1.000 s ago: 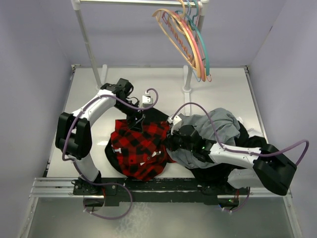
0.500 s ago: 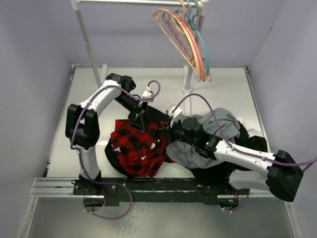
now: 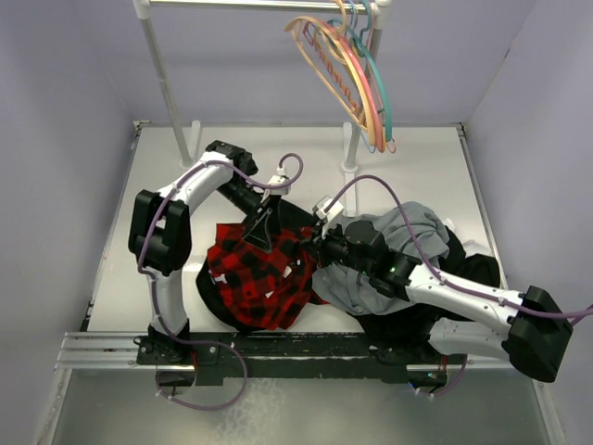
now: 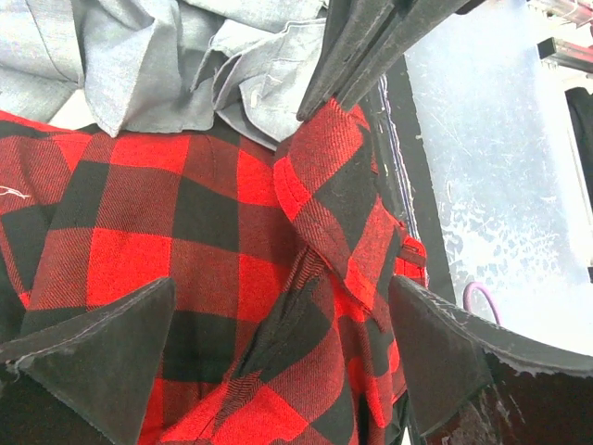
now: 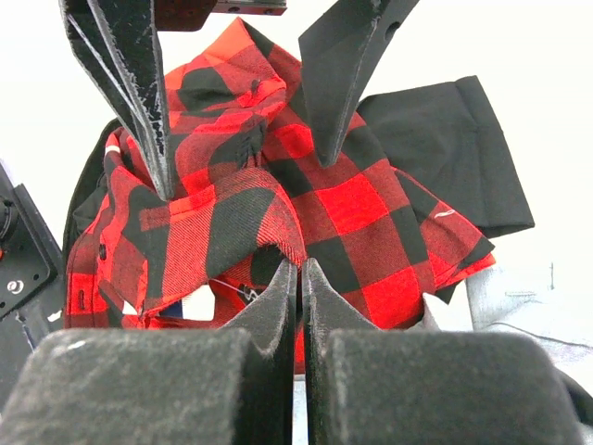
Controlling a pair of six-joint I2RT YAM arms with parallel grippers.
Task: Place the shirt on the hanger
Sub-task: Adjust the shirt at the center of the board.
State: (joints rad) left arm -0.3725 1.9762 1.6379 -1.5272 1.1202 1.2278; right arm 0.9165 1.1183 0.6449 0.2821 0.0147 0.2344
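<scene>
The red-and-black plaid shirt (image 3: 258, 280) lies crumpled on the table between the arms. My right gripper (image 3: 306, 248) is shut, pinching a raised collar fold at the shirt's right edge; in the right wrist view its closed tips (image 5: 299, 269) meet the plaid shirt (image 5: 361, 199). My left gripper (image 3: 262, 228) hangs open just above the shirt's far part. In the left wrist view the left gripper (image 4: 283, 320) spans the cloth (image 4: 185, 232) without touching it. The tan hanger (image 3: 326, 67) hangs on the rail at the back, away from both grippers.
A grey garment (image 3: 408, 232) and a black garment (image 3: 473, 269) lie heaped under the right arm. More black cloth (image 5: 445, 139) lies beneath the shirt. Pink and teal hangers (image 3: 378, 88) hang beside the tan one. Two white rack posts (image 3: 167, 83) stand behind.
My right gripper has risen, shut on the shirt's edge. My left gripper has opened wider over the shirt.
</scene>
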